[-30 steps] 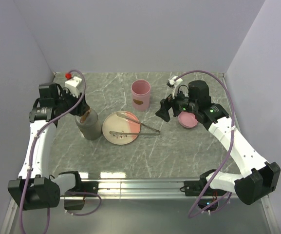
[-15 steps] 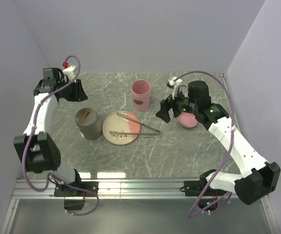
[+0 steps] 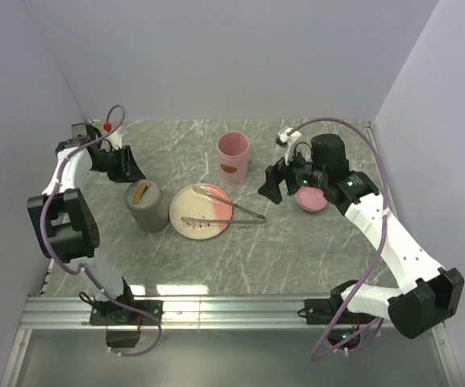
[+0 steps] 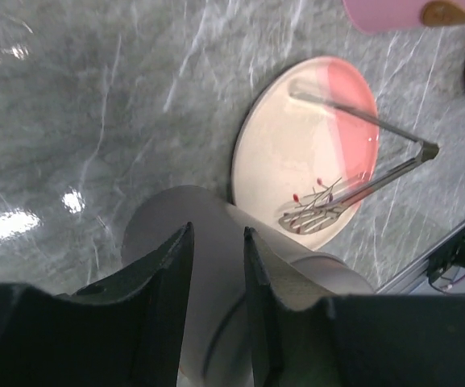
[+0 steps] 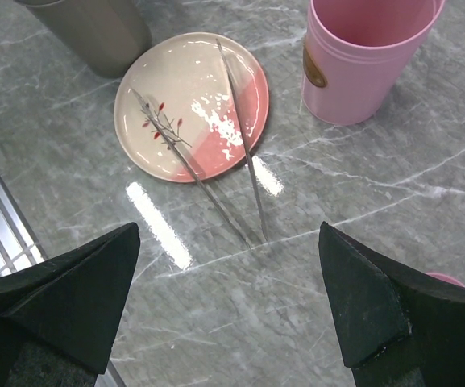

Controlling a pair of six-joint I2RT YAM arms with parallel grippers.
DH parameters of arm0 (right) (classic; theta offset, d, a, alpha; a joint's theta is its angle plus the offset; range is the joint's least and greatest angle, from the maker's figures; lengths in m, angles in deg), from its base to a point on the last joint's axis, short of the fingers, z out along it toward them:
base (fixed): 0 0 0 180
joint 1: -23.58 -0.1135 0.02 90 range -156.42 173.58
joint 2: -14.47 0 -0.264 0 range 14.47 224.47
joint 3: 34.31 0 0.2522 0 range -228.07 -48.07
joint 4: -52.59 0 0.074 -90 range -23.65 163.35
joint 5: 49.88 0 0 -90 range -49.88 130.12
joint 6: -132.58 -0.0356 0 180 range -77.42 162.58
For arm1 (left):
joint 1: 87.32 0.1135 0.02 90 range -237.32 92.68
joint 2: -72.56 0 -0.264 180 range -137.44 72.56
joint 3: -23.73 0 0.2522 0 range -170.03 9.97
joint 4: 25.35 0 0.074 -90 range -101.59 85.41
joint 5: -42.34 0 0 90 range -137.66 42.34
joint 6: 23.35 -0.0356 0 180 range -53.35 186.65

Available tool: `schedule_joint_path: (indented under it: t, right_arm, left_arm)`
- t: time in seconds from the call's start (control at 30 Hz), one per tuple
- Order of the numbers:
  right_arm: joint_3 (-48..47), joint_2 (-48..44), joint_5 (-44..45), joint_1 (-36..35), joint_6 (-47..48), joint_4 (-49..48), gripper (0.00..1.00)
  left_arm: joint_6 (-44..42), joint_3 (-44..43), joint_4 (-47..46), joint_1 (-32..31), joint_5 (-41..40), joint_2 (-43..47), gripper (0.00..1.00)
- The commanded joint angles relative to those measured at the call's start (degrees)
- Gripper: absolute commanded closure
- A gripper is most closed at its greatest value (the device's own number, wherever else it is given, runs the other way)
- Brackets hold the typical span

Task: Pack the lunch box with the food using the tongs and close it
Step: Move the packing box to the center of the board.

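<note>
Since the tongs (image 3: 232,205) look thin and slippery, pinch them at the plate's (image 3: 188,201) 3 o'clock; your right gripper (image 3: 269,189) is wide apart, left gripper (image 4: 217,242) barely.

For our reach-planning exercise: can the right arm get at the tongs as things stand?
Probably yes: the open right end effector faces the tongs, whose joined end lies off the plate toward it, nothing between.
</note>
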State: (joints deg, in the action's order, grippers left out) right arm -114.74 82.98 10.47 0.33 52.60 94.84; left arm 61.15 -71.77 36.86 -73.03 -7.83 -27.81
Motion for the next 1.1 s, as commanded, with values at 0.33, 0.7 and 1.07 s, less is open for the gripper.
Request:
schedule_joint_path:
  t: [0.33, 0.7, 1.07]
  right_arm:
    - [-0.9, -0.4, -1.6, 0.3, 0.3, 0.0, 0.02]
    - [-1.5, -0.2, -2.3, 0.3, 0.3, 0.5, 0.02]
    - [-1.4, -0.4, -2.4, 0.2, 0.4, 0.5, 0.02]
  left_arm:
    - [-8.4, 11.0, 6.7, 0.9, 6.3, 4.0, 0.66]
    - [-10.1, 17.7, 8.2, -3.0, 8.9, 7.3, 0.66]
    - [-12.7, 17.2, 6.1, -8.9, 9.4, 14.2, 0.62]
